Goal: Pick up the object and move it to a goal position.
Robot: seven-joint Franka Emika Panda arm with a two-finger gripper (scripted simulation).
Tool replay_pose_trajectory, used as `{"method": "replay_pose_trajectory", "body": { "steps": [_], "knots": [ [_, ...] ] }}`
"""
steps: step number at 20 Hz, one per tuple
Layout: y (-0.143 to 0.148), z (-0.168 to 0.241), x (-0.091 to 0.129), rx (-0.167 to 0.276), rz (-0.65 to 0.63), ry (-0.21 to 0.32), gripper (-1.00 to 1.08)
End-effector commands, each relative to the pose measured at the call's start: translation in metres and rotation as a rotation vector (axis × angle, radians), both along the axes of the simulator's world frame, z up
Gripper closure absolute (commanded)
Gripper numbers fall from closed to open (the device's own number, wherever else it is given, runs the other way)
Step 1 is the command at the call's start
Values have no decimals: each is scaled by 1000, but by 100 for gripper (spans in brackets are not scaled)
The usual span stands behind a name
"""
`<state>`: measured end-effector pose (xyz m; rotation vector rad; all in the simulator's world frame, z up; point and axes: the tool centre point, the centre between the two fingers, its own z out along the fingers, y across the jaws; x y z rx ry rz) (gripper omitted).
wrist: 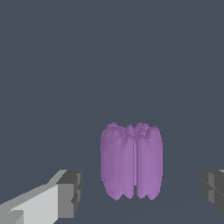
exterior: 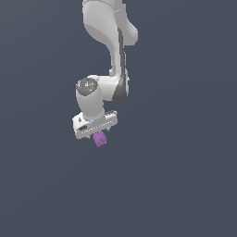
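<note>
In the wrist view, one dark grey pad on its white finger stands to one side of the purple object, with a clear gap of grey ground between them. The lumpy, ribbed object sits between the two fingers, nearer the first. The other pad stands farther apart from it on the far side. So the tool is spread wide and touches nothing.

In the exterior view, the white arm reaches down, and the object shows just beneath the tool.
</note>
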<state>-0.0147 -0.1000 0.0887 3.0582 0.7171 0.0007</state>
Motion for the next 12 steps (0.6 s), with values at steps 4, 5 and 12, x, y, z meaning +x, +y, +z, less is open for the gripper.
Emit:
{"method": "replay_pose_trajectory", "body": {
  "steps": [4,5,12],
  "knots": [
    [0,-17,-1,0,2,1,-92],
    [0,-23,-1,0,2,1,-92],
    [0,-48,-1,0,4,1,-92]
  ]
}}
